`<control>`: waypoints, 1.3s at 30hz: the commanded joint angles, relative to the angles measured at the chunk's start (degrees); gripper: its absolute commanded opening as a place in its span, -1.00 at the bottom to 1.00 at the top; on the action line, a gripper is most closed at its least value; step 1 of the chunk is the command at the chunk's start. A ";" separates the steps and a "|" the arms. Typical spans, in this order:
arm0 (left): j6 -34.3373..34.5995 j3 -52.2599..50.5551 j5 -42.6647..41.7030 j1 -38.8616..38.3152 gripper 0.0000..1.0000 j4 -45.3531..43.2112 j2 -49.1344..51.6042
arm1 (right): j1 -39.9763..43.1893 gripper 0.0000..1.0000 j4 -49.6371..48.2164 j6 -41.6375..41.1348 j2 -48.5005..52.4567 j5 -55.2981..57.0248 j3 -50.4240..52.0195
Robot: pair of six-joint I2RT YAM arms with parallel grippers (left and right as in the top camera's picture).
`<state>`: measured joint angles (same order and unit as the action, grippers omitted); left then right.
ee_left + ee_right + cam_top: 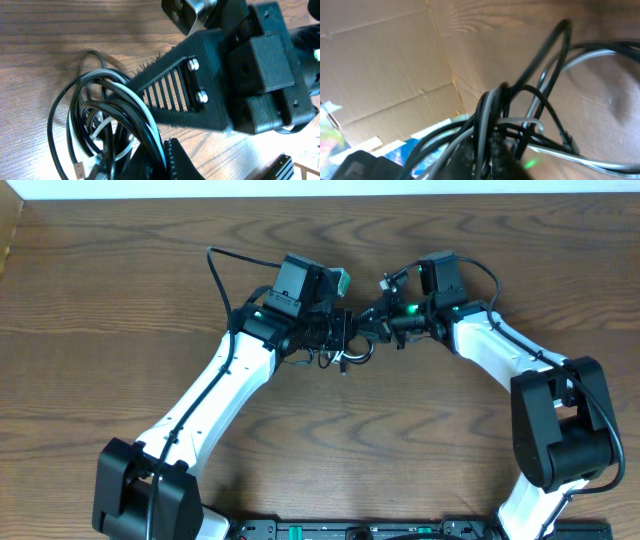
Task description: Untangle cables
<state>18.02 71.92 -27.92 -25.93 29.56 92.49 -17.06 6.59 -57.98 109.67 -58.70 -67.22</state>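
Observation:
The cables [345,358] hang in a small tangled bunch of black and white cords between my two arms, mid-table. The left wrist view shows looped black cables [100,115], a white cord and a small plug [77,170], with my left gripper [167,157] shut on the strands at the bottom edge. My right gripper [378,328] faces it closely; its ribbed black finger [170,85] fills that view just above the loops. From the right wrist, black and white cables [540,65] cross its shut jaws [495,150], partly blurred.
Wooden table [120,300] all around the arms. A thick black cord [215,265] loops off the left arm. Brown cardboard [385,75] and something blue show beyond the table in the right wrist view. A black rail [350,530] runs along the front edge.

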 commanded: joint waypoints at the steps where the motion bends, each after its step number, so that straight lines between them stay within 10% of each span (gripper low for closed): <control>1: -0.39 0.50 -1.09 -0.13 -0.85 -0.13 -0.72 | -0.61 -0.98 -0.17 0.35 -0.59 1.40 -0.17; 14: -15.91 0.50 0.39 -0.13 -0.85 7.63 -0.70 | 6.88 -0.98 2.89 24.57 -0.59 -9.38 -0.15; 34: -16.96 0.50 4.59 -0.13 -0.85 8.28 -0.70 | 12.52 -0.98 9.64 40.22 -0.59 -2.97 -0.15; 37: -16.39 0.50 4.59 -0.13 -0.85 7.87 -0.70 | 11.85 -0.26 11.30 38.93 -0.59 -6.36 -0.15; 39: -14.47 0.50 4.59 -0.13 -0.85 7.19 -0.70 | 10.58 -0.23 13.31 37.13 -0.59 -6.99 -0.15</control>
<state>2.37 71.92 -23.62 -26.00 37.41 92.47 -4.73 18.46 -20.21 109.67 -63.75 -67.22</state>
